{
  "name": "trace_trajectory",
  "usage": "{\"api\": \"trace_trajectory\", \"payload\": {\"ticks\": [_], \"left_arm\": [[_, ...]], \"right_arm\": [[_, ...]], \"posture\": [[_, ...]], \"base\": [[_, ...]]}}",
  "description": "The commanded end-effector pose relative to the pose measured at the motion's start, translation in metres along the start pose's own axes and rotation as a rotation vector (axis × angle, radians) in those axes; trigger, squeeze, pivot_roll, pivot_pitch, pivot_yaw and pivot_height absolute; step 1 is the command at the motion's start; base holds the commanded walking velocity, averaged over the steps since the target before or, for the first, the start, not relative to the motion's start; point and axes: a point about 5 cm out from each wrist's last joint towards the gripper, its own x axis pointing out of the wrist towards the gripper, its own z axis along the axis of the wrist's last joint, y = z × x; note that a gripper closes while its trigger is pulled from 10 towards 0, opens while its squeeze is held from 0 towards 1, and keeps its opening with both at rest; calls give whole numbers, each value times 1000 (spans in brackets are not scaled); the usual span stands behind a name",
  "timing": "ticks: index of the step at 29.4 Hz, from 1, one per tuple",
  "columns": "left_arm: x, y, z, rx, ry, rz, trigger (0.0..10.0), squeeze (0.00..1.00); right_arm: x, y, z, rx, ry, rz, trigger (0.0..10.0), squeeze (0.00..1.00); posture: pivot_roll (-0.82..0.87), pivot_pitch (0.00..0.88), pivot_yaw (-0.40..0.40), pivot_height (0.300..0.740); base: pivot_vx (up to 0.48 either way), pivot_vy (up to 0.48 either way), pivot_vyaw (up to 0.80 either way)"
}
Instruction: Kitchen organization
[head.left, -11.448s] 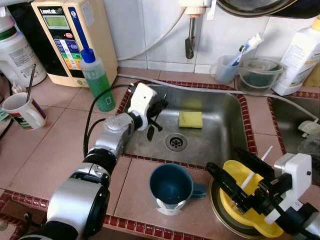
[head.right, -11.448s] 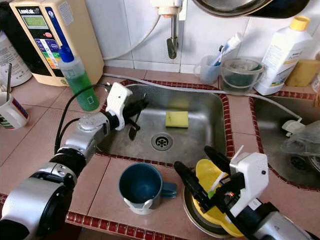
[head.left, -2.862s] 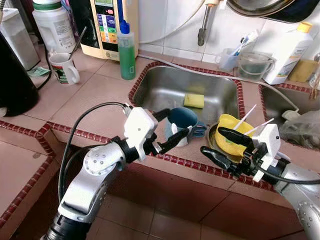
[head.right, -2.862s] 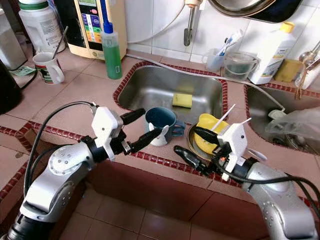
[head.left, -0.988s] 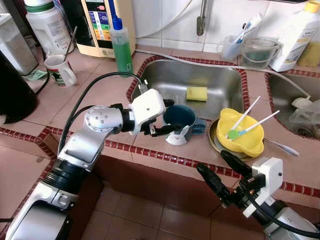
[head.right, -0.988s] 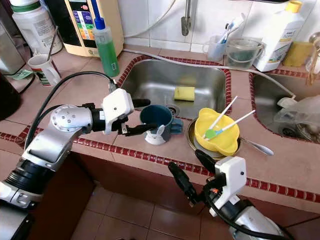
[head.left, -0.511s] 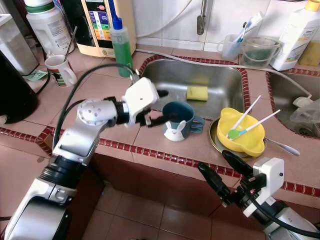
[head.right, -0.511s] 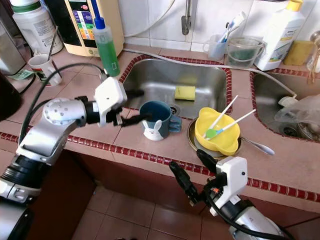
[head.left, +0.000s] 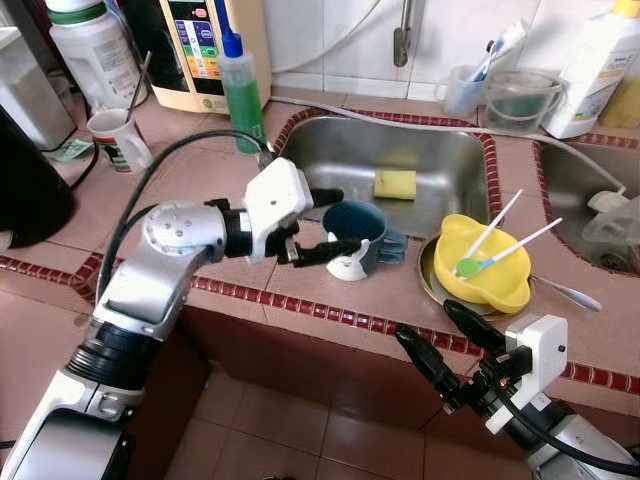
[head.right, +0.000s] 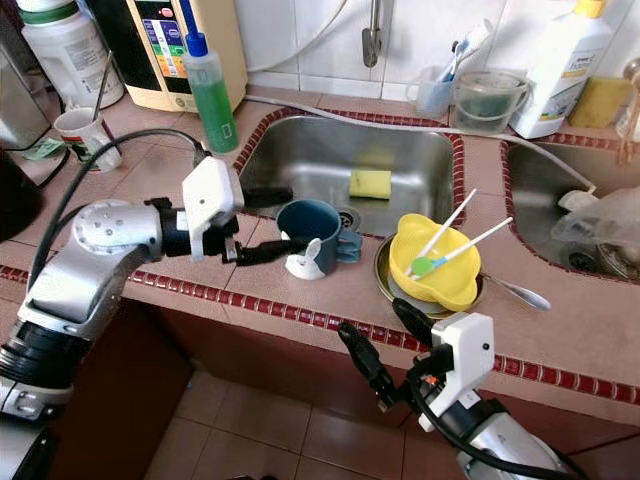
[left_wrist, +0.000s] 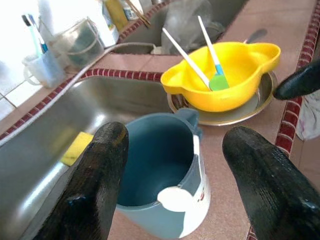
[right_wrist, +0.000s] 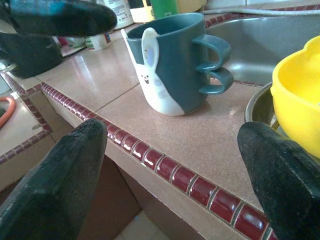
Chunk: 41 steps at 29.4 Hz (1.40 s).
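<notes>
Since half a second ago my left hand (head.left: 325, 220) has moved in slightly further around the blue mug (head.left: 355, 238), fingers spread either side of it, touching nothing. The mug stands upright on the tiled surface (head.left: 200, 180) at the sink's (head.left: 420, 160) front edge, beside the yellow bowl (head.left: 485, 270). My right hand (head.left: 450, 345) hangs over the surface's edge, fingers apart, empty.
</notes>
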Motion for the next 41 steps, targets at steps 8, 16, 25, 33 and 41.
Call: {"api": "trace_trajectory", "payload": {"ticks": [8,16,25,33,41], "left_arm": [[11,-3,-7,3,115,48,10000,0],[16,-7,-10,40,182,47,10000,0],[17,-8,-5,61,185,37,10000,0],[16,-13,-6,77,196,-8,10000,0],[13,-18,-8,48,192,-79,9059,0]], "right_arm": [[-1,2,2,-2,-16,-4,10000,0],[-4,2,1,2,-13,-19,10000,0],[-4,2,1,8,-15,-24,10000,0],[-3,3,0,13,-22,-26,10000,0],[-2,3,1,14,-30,-29,10000,0]], "posture": [[-79,127,93,740],[-84,133,102,740],[-79,132,106,740],[-78,130,111,740],[-81,124,117,740]], "base": [[0,0,0],[0,0,0],[0,0,0],[0,0,0],[0,0,0]]}}
